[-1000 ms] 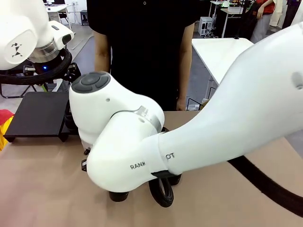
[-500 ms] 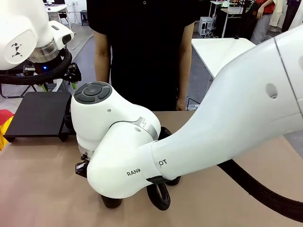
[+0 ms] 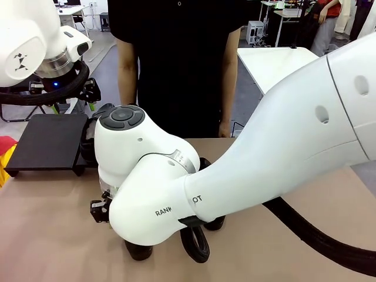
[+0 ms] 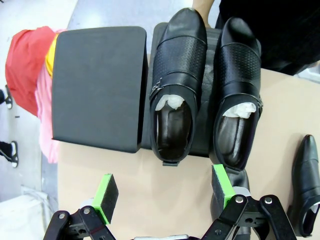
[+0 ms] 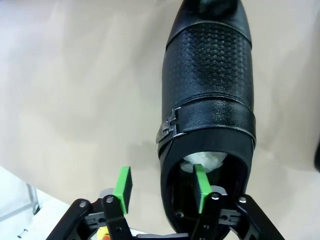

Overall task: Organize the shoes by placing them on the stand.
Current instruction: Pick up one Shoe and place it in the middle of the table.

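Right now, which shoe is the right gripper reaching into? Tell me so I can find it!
Start at the tan table, under the right gripper. The shoe there lies on the bare tabletop with one green pad inside its opening, while two other shoes already sit on the black stand.

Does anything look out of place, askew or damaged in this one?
Nothing looks spilled or damaged. The one oddity is on the stand: the two shoes are crowded side by side onto one panel, heels poking slightly past its edge, while the other panel lies bare.
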`<state>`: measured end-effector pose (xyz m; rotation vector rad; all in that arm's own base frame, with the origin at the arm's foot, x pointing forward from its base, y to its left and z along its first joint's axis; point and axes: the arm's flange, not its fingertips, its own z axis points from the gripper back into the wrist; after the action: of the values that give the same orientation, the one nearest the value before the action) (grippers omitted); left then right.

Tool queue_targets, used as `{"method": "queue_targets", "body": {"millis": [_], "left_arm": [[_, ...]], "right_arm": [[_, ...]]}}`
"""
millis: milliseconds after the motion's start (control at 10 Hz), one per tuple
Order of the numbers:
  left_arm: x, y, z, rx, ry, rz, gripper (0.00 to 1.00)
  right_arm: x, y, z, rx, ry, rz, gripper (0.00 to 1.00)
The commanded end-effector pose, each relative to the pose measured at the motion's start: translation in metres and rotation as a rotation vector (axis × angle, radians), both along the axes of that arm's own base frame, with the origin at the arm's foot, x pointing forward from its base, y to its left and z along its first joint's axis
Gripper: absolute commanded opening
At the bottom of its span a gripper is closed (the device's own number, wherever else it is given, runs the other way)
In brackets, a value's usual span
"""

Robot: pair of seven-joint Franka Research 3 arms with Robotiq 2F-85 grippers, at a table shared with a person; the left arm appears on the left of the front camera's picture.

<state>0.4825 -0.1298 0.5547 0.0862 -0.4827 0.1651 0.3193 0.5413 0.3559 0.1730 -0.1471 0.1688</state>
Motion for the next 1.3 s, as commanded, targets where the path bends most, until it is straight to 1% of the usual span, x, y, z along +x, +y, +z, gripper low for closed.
{"method": "queue_targets", "body": {"millis": [0,200,300,500,600,700,800,1000,1100,1200], "left_arm": [[-0.001,0.002,0.001,0.011,-0.004,-0.004,0.97],[-0.001,0.002,0.001,0.011,-0.004,-0.004,0.97],[-0.001,0.002,0.001,0.011,-0.004,-0.004,0.97],[-0.001,0.002,0.001,0.011,-0.004,-0.004,0.97],[-0.001,0.002,0.001,0.011,-0.004,-0.004,0.97],[-0.001,0.002,0.001,0.011,-0.004,-0.004,0.97],[-0.001,0.002,0.001,0.011,-0.004,-0.004,0.97],[-0.001,0.002,0.001,0.011,-0.004,-0.004,0.97],[-0.001,0.002,0.001,0.011,-0.004,-0.004,0.97],[-0.001,0.002,0.001,0.011,-0.004,-0.004,0.97]], "right_arm": [[-0.010,-0.011,0.018,0.024,0.015,0.033,1.00],[-0.012,-0.017,0.035,0.039,0.035,0.051,1.00],[-0.013,-0.018,0.037,0.051,0.058,0.060,1.00],[-0.016,-0.022,0.042,0.070,0.064,0.070,1.00],[-0.017,-0.026,0.050,0.081,0.062,0.080,1.00],[-0.016,-0.029,0.057,0.046,0.076,0.190,1.00],[-0.014,-0.011,0.044,0.064,0.045,0.059,1.00],[-0.014,-0.011,0.044,0.064,0.045,0.059,1.00],[-0.013,-0.014,0.047,0.056,0.053,0.096,1.00],[-0.022,-0.011,0.049,0.004,0.070,0.186,1.00]]}}
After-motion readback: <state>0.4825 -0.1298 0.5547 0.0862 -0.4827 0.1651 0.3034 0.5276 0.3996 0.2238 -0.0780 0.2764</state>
